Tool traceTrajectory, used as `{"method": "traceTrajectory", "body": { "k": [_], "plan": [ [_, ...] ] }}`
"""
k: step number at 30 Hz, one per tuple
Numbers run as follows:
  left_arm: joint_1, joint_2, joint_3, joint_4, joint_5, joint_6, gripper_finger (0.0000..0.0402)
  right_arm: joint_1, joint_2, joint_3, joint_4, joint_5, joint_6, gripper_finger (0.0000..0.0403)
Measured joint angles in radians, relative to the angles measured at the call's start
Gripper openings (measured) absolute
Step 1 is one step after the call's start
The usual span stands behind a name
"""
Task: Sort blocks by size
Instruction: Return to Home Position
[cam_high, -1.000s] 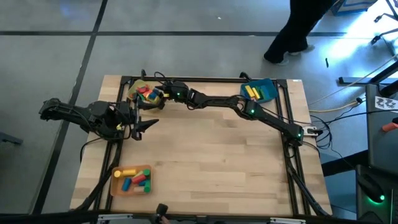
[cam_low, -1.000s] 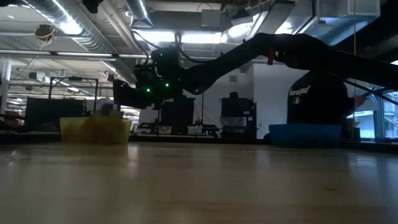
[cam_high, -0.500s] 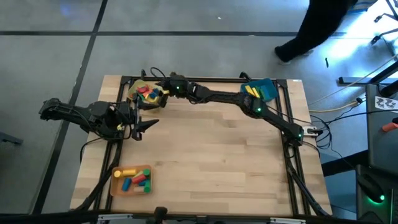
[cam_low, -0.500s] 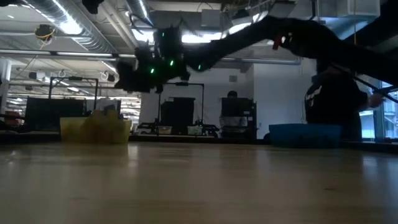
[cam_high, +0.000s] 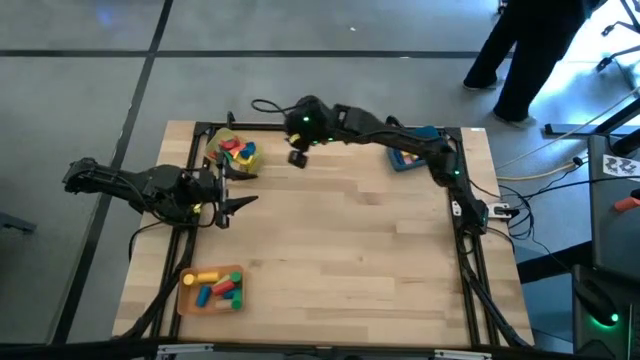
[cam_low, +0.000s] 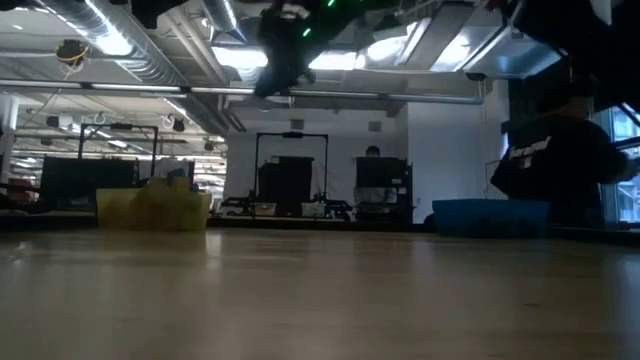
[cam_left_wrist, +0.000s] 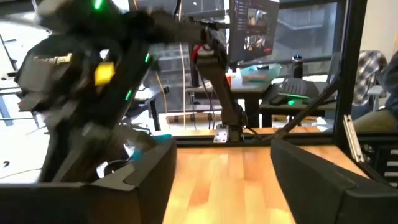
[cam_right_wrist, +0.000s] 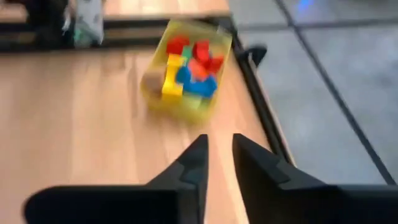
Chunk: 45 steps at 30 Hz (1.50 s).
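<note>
Several coloured blocks (cam_high: 236, 150) lie in the yellow tray (cam_high: 213, 140) at the table's far left; they also show in the right wrist view (cam_right_wrist: 189, 68). More blocks (cam_high: 215, 287) lie in the orange tray (cam_high: 185, 292) at the near left. My right gripper (cam_high: 297, 157) hangs high above the table, right of the yellow tray, pointing down. Its fingers (cam_right_wrist: 217, 146) stand a narrow gap apart with nothing between them. My left gripper (cam_high: 243, 186) is open and empty at the table's left, just near of the yellow tray.
A blue tray (cam_high: 405, 161) stands at the far right, partly under my right arm. It also shows in the low view (cam_low: 490, 215). A black frame rail runs along the table's edges (cam_high: 330, 127). A person (cam_high: 530, 50) walks beyond the far right corner.
My right gripper has risen from over the yellow tray and gone toward the table's right along the far edge, now high above the table. The blocks in the tray stay where they were. The person has walked to the right.
</note>
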Motion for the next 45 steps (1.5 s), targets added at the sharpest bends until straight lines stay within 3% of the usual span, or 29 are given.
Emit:
{"method": "traceTrajectory", "body": {
  "k": [6,10,15,23,27,32,39,45],
  "plan": [
    [0.002,0.001,0.000,-0.033,0.000,0.011,0.0179,0.035,-0.123,-0.012,-0.250,0.019,0.017,0.0027],
    [0.003,0.001,-0.014,-0.035,0.000,0.011,0.0122,0.073,-0.241,-0.146,-0.279,0.025,0.027,0.0005],
    [0.005,0.001,-0.041,-0.026,0.000,0.011,0.0067,0.102,-0.488,-0.553,-0.096,0.024,0.081,0.0015],
    [0.037,0.006,-0.043,-0.030,0.004,0.001,0.0008,0.141,-1.015,-1.302,0.341,0.007,0.235,0.0004],
    [0.071,0.012,-0.043,-0.031,0.046,-0.015,0.0003,0.187,-1.266,-1.592,0.529,0.005,0.303,0.0011],
    [0.111,0.032,-0.043,-0.028,0.075,-0.045,0.0004,0.224,-1.527,-1.853,0.700,0.008,0.338,0.0013],
    [0.136,0.061,-0.045,-0.028,0.130,-0.073,0.0005,0.222,-1.817,-2.076,0.816,0.007,0.340,0.0014],
    [0.136,0.057,-0.115,0.069,0.148,-0.095,0.0005,0.222,-2.026,-2.199,0.830,0.007,0.341,0.0014]
  ]
}}
